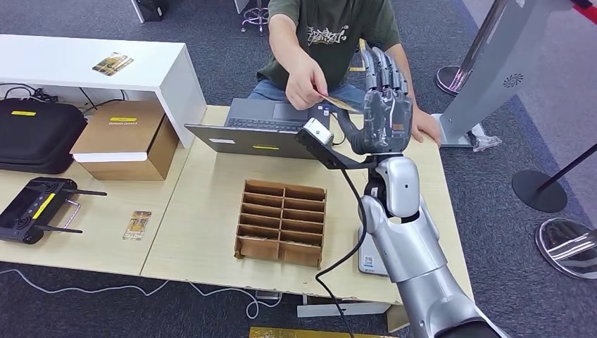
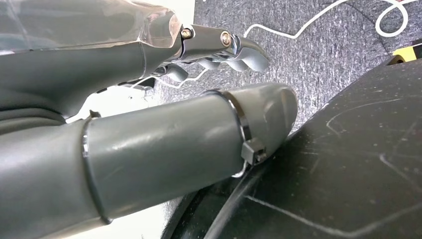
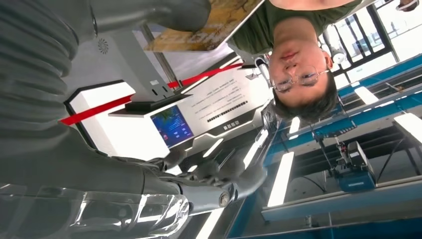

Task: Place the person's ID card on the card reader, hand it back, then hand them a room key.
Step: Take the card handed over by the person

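My right hand point(image 1: 386, 105) is raised upright over the far side of the table, fingers straight and apart from the thumb. A person seated across pinches a gold-patterned ID card point(image 1: 342, 103) and holds it against the palm side of that hand. In the right wrist view the card point(image 3: 209, 25) lies beside my thumb point(image 3: 149, 12), with the fingers point(image 3: 219, 174) well away from it. The white card reader point(image 1: 367, 262) lies on the table, partly hidden under my right forearm. My left hand point(image 2: 219, 47) hangs low over the carpet, holding nothing, fingers loosely bent.
A cardboard divider box point(image 1: 281, 220) stands mid-table, with an open grey laptop point(image 1: 257, 130) behind it. A patterned card point(image 1: 136, 224) lies on the left table near a black controller point(image 1: 35, 208). More cards point(image 1: 112, 63) sit on the white bench. Stanchion bases point(image 1: 538, 190) stand at the right.
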